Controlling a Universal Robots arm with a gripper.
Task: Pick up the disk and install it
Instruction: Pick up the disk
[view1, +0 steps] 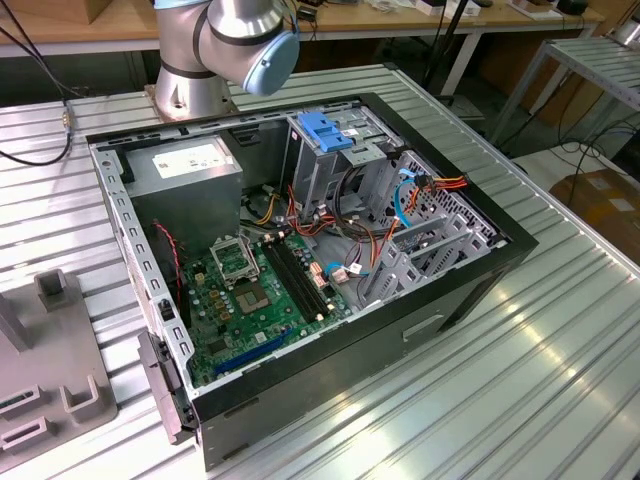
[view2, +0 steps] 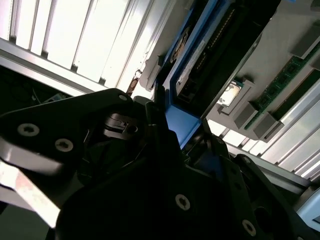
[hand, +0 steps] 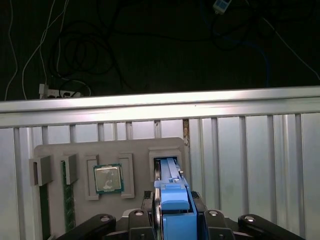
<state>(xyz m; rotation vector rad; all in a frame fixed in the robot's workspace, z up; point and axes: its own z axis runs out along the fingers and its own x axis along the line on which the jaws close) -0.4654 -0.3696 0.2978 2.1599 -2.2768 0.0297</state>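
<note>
Your jaws were closing on the disk, at its blue bracket. The disk stood on edge in a slot of the holder, so I judge you were at the pick-up step. Taking it out called for a straight pull, because the slot walls sat close beside it. The chip lay near. On the other side the counter gave room up to its edge.

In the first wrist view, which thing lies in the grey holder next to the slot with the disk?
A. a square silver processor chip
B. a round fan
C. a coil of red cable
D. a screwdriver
A: a square silver processor chip lies in a recess of the grey holder, beside the slot holding the disk.
</note>
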